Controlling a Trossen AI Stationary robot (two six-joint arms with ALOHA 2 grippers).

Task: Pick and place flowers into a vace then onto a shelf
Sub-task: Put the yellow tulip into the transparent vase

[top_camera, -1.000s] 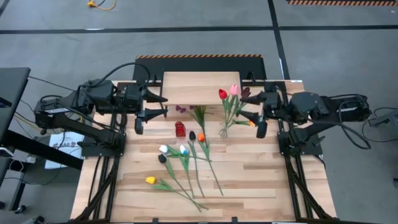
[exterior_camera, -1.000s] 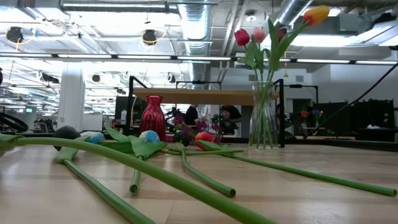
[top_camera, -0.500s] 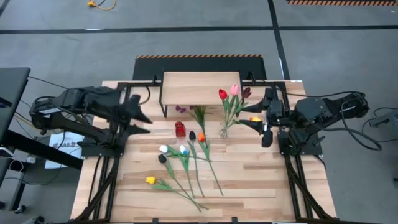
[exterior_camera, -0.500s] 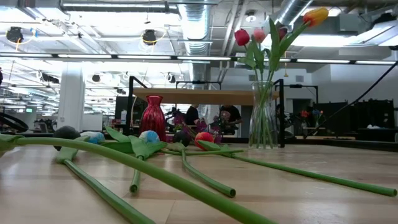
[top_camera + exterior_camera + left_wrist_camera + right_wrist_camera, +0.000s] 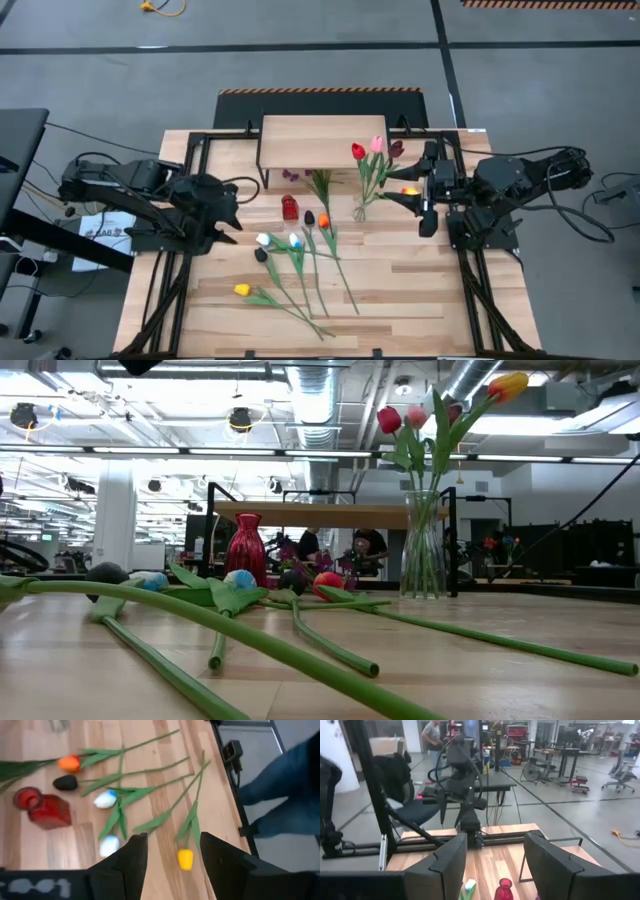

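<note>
- The left hand (image 5: pixel 228 213) is hanging over the left part of the tabletop (image 5: pixel 400 290), its fingers (image 5: pixel 131 860) standing apart with nothing between them
- Just ahead of that hand, loose flowers (image 5: pixel 300 262) are lying flat on the planks: a yellow tulip (image 5: pixel 185 858) nearest the fingertips, two white ones (image 5: pixel 105 799) and a black one (image 5: pixel 65 782) a little farther off
- A small red vase (image 5: pixel 290 208) is standing beyond those heads, between the left hand and the shelf (image 5: pixel 322 143)
- The right hand (image 5: pixel 424 203) is hovering at the right side of the tabletop, fingers (image 5: pixel 449 865) parted and gripping nothing
- Just beside the right hand, a clear glass vase (image 5: pixel 423 550) is standing upright in front of the shelf, holding a bunch (image 5: pixel 372 155) of red, pink, dark and orange tulips
- The shelf top is sitting bare at the far edge, well behind both hands
</note>
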